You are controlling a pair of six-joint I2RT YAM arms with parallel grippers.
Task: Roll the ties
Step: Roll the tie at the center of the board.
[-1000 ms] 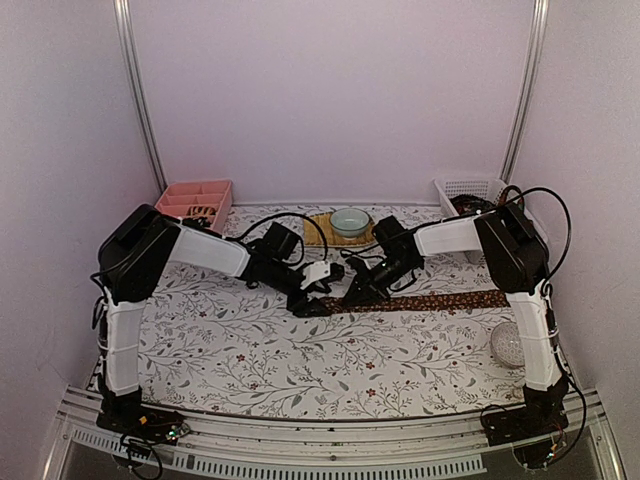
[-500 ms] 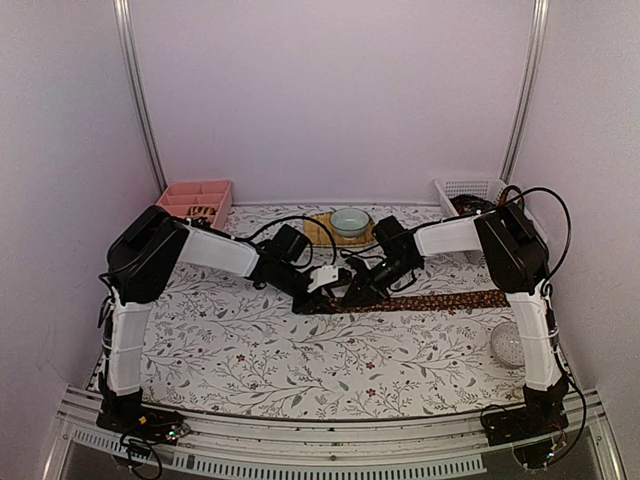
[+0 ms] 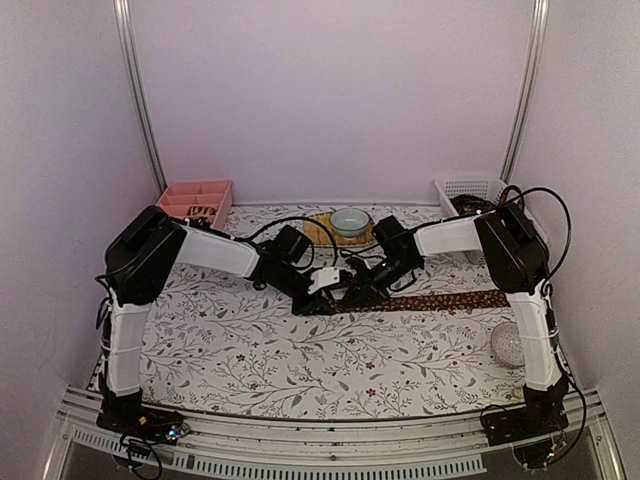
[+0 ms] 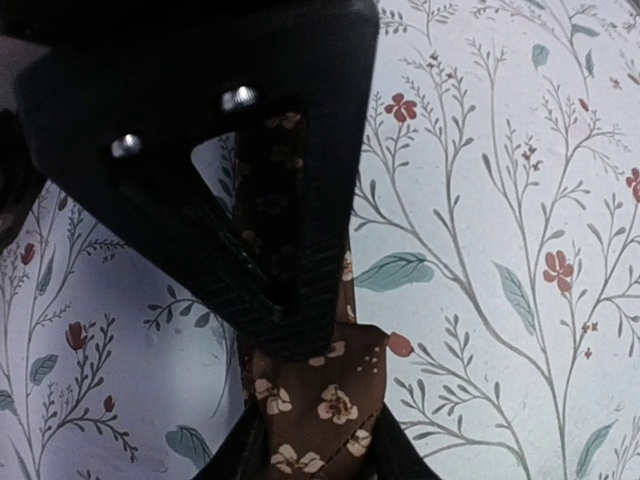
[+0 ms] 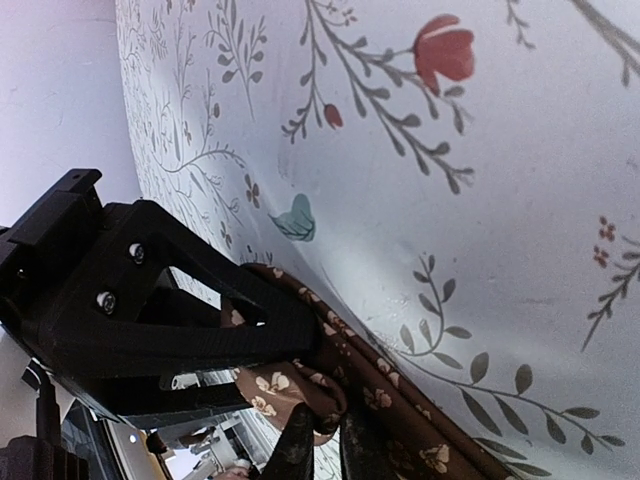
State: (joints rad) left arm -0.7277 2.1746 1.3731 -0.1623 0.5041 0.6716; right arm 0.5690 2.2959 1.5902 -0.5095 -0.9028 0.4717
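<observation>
At the back-left corner of the table [image 3: 230, 350] we see a pink tray [image 3: 190, 192] w/ something small & dark in one slot, too small to name. Moving right, the left gripper [image 3: 324, 290] is down at mid-table on the tie's left end. In its wrist view the fingertips show at the bottom edge, one each side of the fabric, but we can't tell if it's pinching. The tie [image 3: 440, 300] lies flat, running off to the right, w/ only that left end gathered up. The right gripper [image 3: 358, 292] meets it from the opp. side, fingers [image 5: 200, 320] narrow w/ the folded end caught at the tips & lifted off the table. We reckon both work this end because the roll starts here: one holds the fold while the other gets a grip to turn it. Rolling looks barely begun. Further right, a white basket [image 3: 470, 188] stands at the back corner.
</observation>
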